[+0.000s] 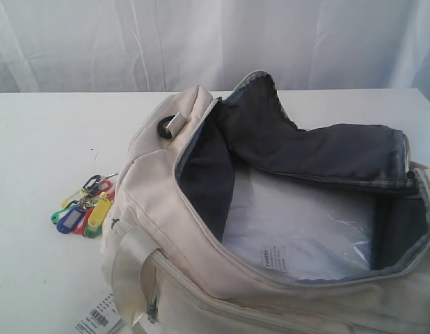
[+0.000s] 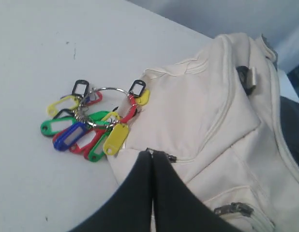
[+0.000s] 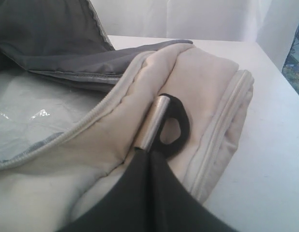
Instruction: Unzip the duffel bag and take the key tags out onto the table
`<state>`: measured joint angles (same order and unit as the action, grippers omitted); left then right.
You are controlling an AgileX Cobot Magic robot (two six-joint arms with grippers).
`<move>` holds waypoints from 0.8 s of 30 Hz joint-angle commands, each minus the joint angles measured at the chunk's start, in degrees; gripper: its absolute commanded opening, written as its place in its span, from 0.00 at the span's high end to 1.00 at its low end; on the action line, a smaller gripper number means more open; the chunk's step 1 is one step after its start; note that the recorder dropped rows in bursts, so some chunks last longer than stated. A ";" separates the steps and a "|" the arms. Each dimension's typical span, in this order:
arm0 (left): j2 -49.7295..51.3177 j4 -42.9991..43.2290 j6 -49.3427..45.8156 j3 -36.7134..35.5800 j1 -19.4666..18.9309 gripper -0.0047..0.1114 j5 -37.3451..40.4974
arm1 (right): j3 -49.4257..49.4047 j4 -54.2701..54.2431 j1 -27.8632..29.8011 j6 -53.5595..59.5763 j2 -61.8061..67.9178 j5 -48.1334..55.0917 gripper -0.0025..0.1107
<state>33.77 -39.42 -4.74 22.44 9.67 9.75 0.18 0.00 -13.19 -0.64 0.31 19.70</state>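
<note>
The cream duffel bag (image 1: 201,271) lies on the white table (image 1: 34,153) with its top unzipped and the flap folded back, so the dark grey lining (image 1: 319,149) and clear plastic inside show. The key tags (image 1: 86,209), a bunch in yellow, green, blue and red, rest on the table just left of the bag. In the left wrist view the key tags (image 2: 86,128) lie beside the bag's end (image 2: 202,111). My left gripper (image 2: 152,154) is shut and empty, over the bag's edge near the tags. My right gripper (image 3: 150,152) is shut and empty, over the bag's (image 3: 91,154) other end by its black D-ring (image 3: 173,128). Neither gripper shows in the exterior view.
A white barcode paper tag (image 1: 100,320) lies by the bag's front corner. White curtains (image 1: 201,42) hang behind the table's back edge. The bag's shiny strap (image 1: 131,261) loops over its near end. Bare tabletop (image 3: 280,145) lies beside the bag's D-ring end.
</note>
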 commanded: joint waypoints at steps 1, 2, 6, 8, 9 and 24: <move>-0.51 -13.53 0.17 -4.65 -3.31 0.96 -1.62 | -0.18 0.00 0.36 0.64 -0.31 -0.48 0.98; -0.75 -15.24 0.17 -5.53 -3.79 0.96 -1.62 | -0.18 0.00 0.36 0.64 -0.31 -0.48 0.98; -3.67 -17.74 0.17 -7.95 -5.55 0.96 -2.74 | -0.18 0.00 0.36 0.64 -0.31 -0.48 0.98; -6.21 -17.74 0.17 -9.03 -6.58 0.96 -3.92 | -0.18 0.00 0.36 0.64 -0.31 -0.48 0.98; -7.39 -17.74 0.17 -9.58 -7.00 0.96 -4.55 | -0.18 0.00 0.36 0.64 -0.31 -0.48 0.98; -33.77 -16.19 -2.87 -22.44 -9.14 0.96 -9.75 | -0.18 0.00 0.36 0.64 -0.31 -0.48 0.98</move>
<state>0.63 -55.59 -6.44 0.35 1.17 -0.60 0.18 0.00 -13.19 -0.64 0.31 19.70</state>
